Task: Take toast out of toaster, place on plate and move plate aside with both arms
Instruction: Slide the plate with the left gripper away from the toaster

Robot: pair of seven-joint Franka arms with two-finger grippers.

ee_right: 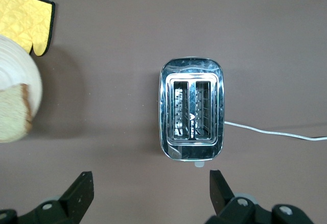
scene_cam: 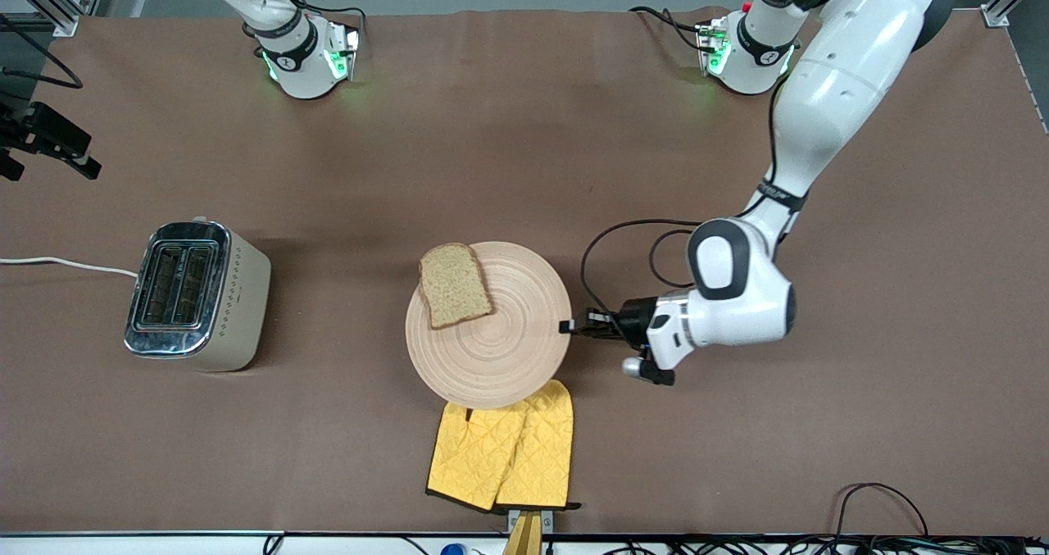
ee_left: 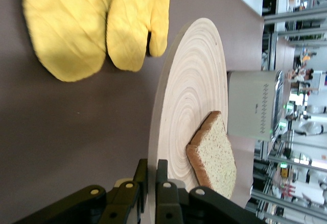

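The round pale plate point(scene_cam: 508, 342) is held up above mid-table, and its edge nearest the front camera overlaps the yellow mitts. The toast point(scene_cam: 455, 284) lies flat on the plate, on the part toward the right arm's end, with one corner over the rim. My left gripper point(scene_cam: 567, 326) is shut on the plate's rim at the left arm's end. The left wrist view shows its fingers point(ee_left: 152, 170) clamped on the rim of the plate point(ee_left: 189, 96), with the toast point(ee_left: 217, 155) close by. My right gripper point(ee_right: 148, 193) is open and empty, high over the toaster point(ee_right: 191, 109). It is at the left edge of the front view.
A chrome and cream toaster point(scene_cam: 192, 293) with two empty slots stands toward the right arm's end, its white cord point(scene_cam: 65, 264) running off the table edge. A pair of yellow oven mitts point(scene_cam: 508, 452) lies between the plate and the table's front edge.
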